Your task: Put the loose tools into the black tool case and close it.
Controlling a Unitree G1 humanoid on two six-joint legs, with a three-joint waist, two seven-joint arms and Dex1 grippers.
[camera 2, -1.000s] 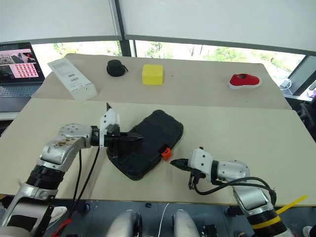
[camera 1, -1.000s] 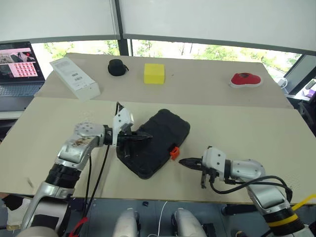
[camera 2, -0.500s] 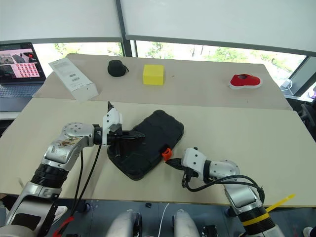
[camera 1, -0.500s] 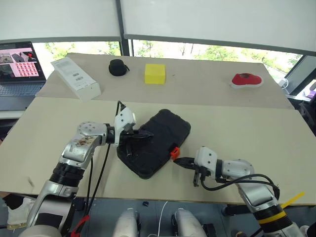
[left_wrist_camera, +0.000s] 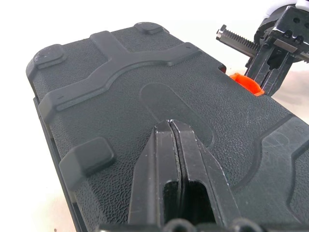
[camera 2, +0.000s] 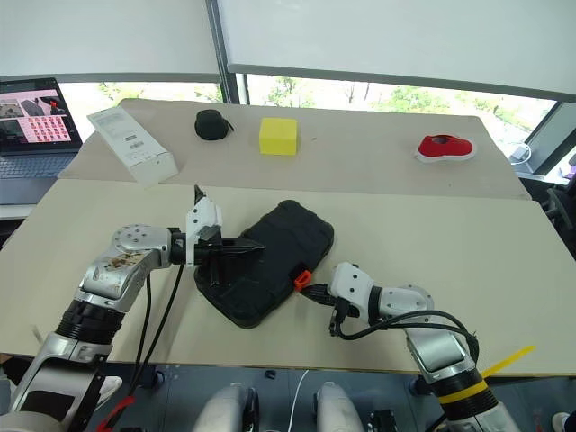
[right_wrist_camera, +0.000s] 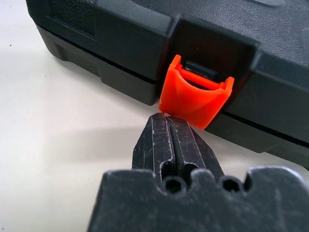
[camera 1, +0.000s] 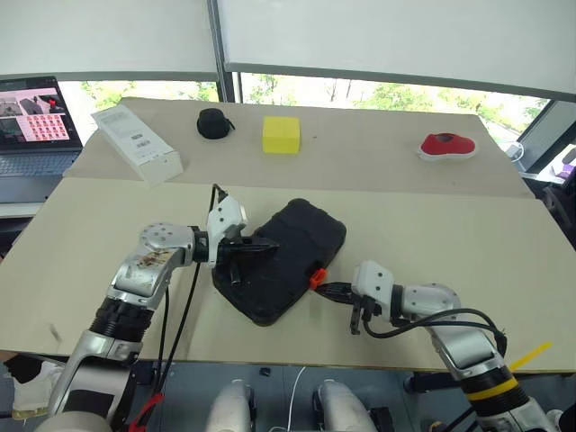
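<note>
Beige bench (camera 1: pixel 108 234) boards are carrying the closed black case (camera 1: pixel 281 259), which is lying near the front edge. Over the case's lid, the left tool (left_wrist_camera: pixel 170 126) is pressing down with its fingers shut together, gripping nothing. Beside the case's front edge, the right tool (right_wrist_camera: pixel 166 121) is sitting with its fingers closed and empty, its tips touching the underside of the orange latch (right_wrist_camera: pixel 195 98), which is sticking outward.

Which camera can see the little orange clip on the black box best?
The right wrist view: the orange latch sits up close, just past the shut right gripper. Both eye views show it as a small orange spot on the black tool case. The left wrist view catches one corner.
</note>
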